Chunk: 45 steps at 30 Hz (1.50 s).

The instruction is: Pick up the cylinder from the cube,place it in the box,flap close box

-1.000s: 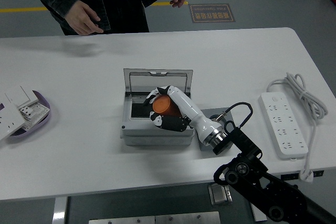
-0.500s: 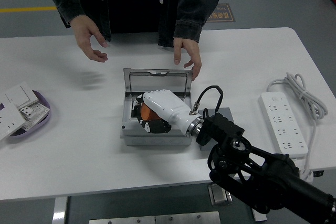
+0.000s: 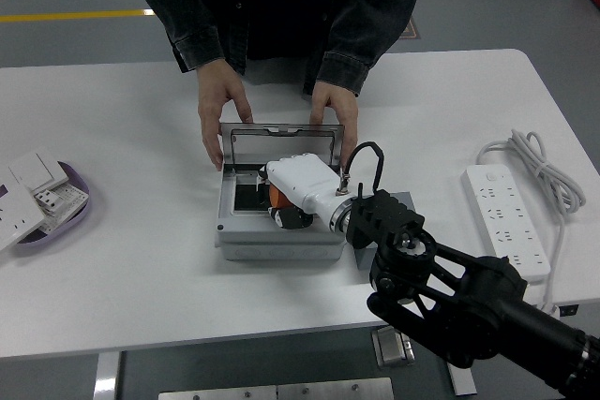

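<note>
A grey box [image 3: 278,239] sits at the table's middle with its lid [image 3: 281,145] standing open at the back. My right hand [image 3: 289,196], white with black fingers, reaches down inside the box and is shut on an orange cylinder [image 3: 277,199], which is mostly hidden under the palm. A grey cube [image 3: 398,201] lies just right of the box, largely hidden behind my black right arm [image 3: 450,297]. A person at the far side holds the lid with both hands, one hand [image 3: 219,117] at its left corner and the other [image 3: 334,117] at its right corner. My left arm does not show.
A white power strip [image 3: 507,222] with a coiled cord lies at the right. A purple tray [image 3: 56,206] with white switch plates [image 3: 26,185] sits at the left edge.
The person has stepped in and put both hands on the box lid's corners. My right hand has sunk deeper into the box with the cylinder, and my arm has shifted slightly left.
</note>
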Tool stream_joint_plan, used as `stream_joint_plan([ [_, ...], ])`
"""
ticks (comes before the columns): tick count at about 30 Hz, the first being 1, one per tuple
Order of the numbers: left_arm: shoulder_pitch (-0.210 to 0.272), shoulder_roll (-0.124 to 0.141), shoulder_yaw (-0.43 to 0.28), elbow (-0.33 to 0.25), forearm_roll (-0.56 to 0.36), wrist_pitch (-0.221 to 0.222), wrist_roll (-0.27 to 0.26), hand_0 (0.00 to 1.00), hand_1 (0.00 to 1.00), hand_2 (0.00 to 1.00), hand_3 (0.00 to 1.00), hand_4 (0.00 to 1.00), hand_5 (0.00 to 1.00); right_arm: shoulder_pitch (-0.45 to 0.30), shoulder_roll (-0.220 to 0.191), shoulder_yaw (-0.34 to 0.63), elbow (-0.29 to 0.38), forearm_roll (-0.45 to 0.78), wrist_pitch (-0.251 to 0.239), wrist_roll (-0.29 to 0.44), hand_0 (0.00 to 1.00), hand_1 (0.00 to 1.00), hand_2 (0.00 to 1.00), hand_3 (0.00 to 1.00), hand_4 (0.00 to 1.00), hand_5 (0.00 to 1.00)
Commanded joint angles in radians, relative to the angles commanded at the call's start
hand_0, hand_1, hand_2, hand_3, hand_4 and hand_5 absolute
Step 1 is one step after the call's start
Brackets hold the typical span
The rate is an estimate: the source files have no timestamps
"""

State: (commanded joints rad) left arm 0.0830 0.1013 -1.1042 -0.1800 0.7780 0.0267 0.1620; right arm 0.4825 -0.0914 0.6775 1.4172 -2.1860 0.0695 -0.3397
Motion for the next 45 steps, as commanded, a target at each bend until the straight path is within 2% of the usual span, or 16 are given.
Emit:
stream_joint_plan([
  [4,-0.001,0.000,0.001,0.000,-0.001,0.000,0.000,0.606,0.639,0.599,0.635,0.699,0.180,0.002,0.004,-0.001,-0.002,0.001,-0.007,-0.003,0.640,0.593,0.566,0.631,0.425,0.002],
  [5,-0.001,0.000,0.001,0.000,-0.001,0.000,-0.001,0.606,0.639,0.599,0.635,0.698,0.179,0.003,0.004,-0.001,-0.002,0.002,-0.010,-0.002,0.669,0.645,0.644,0.681,0.490,0.232],
  [10,-0.002,0.000,0.000,0.000,0.002,-0.001,-0.001,0.606,0.639,0.599,0.635,0.698,0.179,0.003,0.007,-0.003,-0.005,0.003,-0.016,-0.001,0.669,0.645,0.644,0.681,0.490,0.232],
  [11,-0.002,0.000,0.000,0.000,0.002,-0.001,-0.002,0.606,0.638,0.598,0.634,0.695,0.177,0.003,0.007,-0.004,-0.007,0.003,-0.016,-0.001,0.748,0.684,0.674,0.695,0.665,0.346],
  [16,-0.004,0.000,0.000,0.000,0.004,-0.001,-0.002,0.606,0.638,0.598,0.634,0.695,0.177,0.001,0.007,-0.005,-0.014,0.007,-0.015,0.002,0.748,0.684,0.674,0.695,0.665,0.346],
  [17,-0.004,0.000,-0.001,0.000,0.004,-0.001,-0.002,0.606,0.638,0.598,0.633,0.693,0.175,0.000,0.007,-0.005,-0.015,0.009,-0.015,0.003,0.762,0.690,0.683,0.708,0.703,0.379],
  [22,-0.006,0.000,-0.001,0.000,0.007,-0.002,-0.002,0.606,0.638,0.598,0.633,0.693,0.175,-0.002,0.007,-0.002,-0.018,0.017,-0.012,0.011,0.762,0.690,0.683,0.708,0.703,0.379],
  [23,-0.006,0.000,-0.001,0.000,0.007,-0.002,-0.002,0.606,0.638,0.597,0.632,0.691,0.173,-0.002,0.006,-0.001,-0.018,0.020,-0.013,0.013,0.758,0.685,0.686,0.717,0.741,0.397],
  [26,-0.005,-0.001,-0.002,0.000,0.008,-0.002,-0.003,0.606,0.638,0.597,0.632,0.691,0.173,-0.006,0.005,0.000,-0.016,0.044,-0.020,0.024,0.758,0.685,0.686,0.717,0.741,0.397],
  [31,-0.004,-0.002,0.000,0.000,0.006,-0.003,-0.005,0.606,0.638,0.596,0.632,0.690,0.172,-0.030,-0.013,0.016,0.014,0.159,-0.050,0.071,0.761,0.693,0.691,0.737,0.785,0.403],
  [39,0.002,-0.004,0.008,0.000,-0.001,-0.004,-0.008,0.606,0.638,0.596,0.632,0.691,0.170,-0.079,-0.096,0.088,0.161,0.408,-0.100,0.163,0.764,0.691,0.692,0.742,0.788,0.393],
  [45,0.000,-0.005,0.007,0.000,0.003,-0.007,-0.013,0.606,0.638,0.594,0.632,0.690,0.173,-0.090,-0.101,0.128,0.169,0.534,-0.107,0.199,0.737,0.679,0.688,0.735,0.772,0.400],
])
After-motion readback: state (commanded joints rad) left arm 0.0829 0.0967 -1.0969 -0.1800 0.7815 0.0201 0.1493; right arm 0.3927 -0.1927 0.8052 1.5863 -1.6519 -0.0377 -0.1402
